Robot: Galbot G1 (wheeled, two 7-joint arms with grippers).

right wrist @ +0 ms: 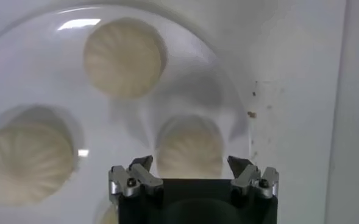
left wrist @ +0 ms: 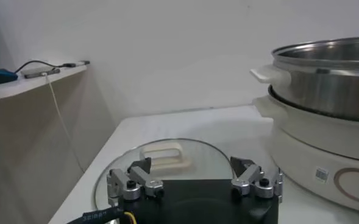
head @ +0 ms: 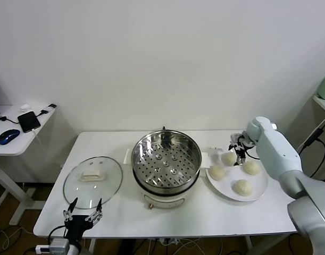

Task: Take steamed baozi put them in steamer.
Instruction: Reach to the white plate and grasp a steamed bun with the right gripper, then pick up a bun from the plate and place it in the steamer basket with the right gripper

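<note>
Step in hand: first pick. Right gripper (head: 238,151), jaws wide and empty, hangs over the baozi (right wrist: 190,146) at 10 o'clock on the plate (head: 258,188). Next: descend, close, carry to the steamer (head: 166,159) at 9 o'clock. Left gripper (head: 83,209) idles, jaws spread.

buns (head: 229,158): four small round cream-white dough buns with faint pleats running to the top; all whole and sitting upright.
buns, place: on the white plate to the right of the steamer, spread apart in a loose ring, none touching another.
buns, positions: one at the far left of the plate, one at the near left (head: 217,172), one at the far right (head: 251,168), one at the near right (head: 241,187).
steamer (head: 166,162): round shiny steel pot on a white base, upright at the middle of the table.
steamer, state: uncovered; the perforated tray (head: 167,163) inside holds no bun.
steamer, side: white handle tab at the rim (left wrist: 268,73).
</note>
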